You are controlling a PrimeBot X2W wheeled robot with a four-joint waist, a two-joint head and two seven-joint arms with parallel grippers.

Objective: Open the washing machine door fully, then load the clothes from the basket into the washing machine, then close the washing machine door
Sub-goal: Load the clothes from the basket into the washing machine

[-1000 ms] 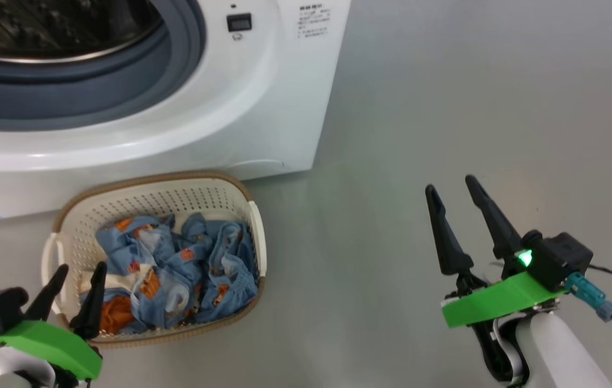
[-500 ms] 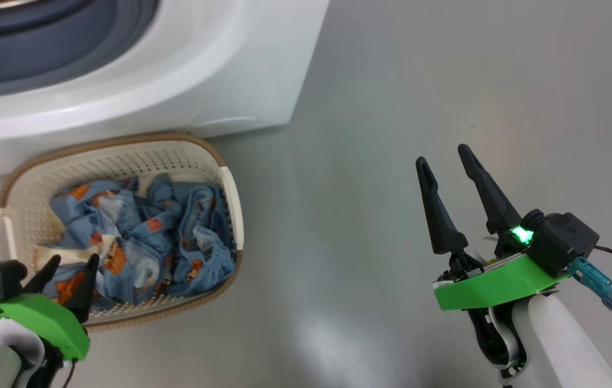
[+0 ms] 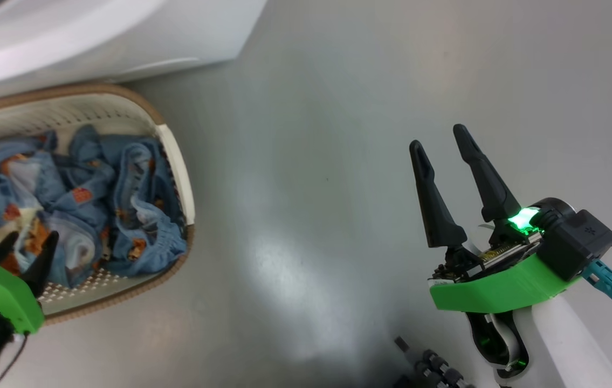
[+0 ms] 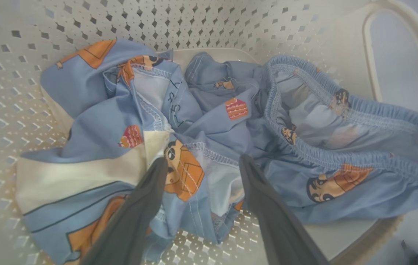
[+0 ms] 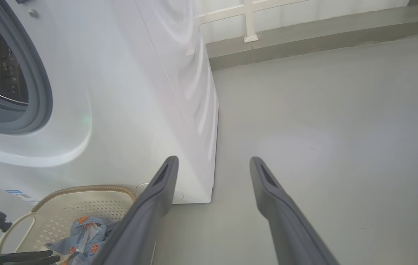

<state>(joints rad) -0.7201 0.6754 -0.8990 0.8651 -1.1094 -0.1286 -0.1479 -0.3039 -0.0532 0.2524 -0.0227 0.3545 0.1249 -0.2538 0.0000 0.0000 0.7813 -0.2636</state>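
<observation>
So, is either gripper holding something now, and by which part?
Nothing is held. The left gripper is open at the clothes in the basket; the right gripper is open over the floor.

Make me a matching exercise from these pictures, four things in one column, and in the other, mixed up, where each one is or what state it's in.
Column one:
1. clothes
2. left gripper
3. right gripper
4. washing machine

Column two:
A. white, just beyond the basket
B. open, above the grey floor
C. heaped inside the basket
D. open, over the blue heap

Pairs: 1-C, 2-D, 3-B, 4-A
</observation>
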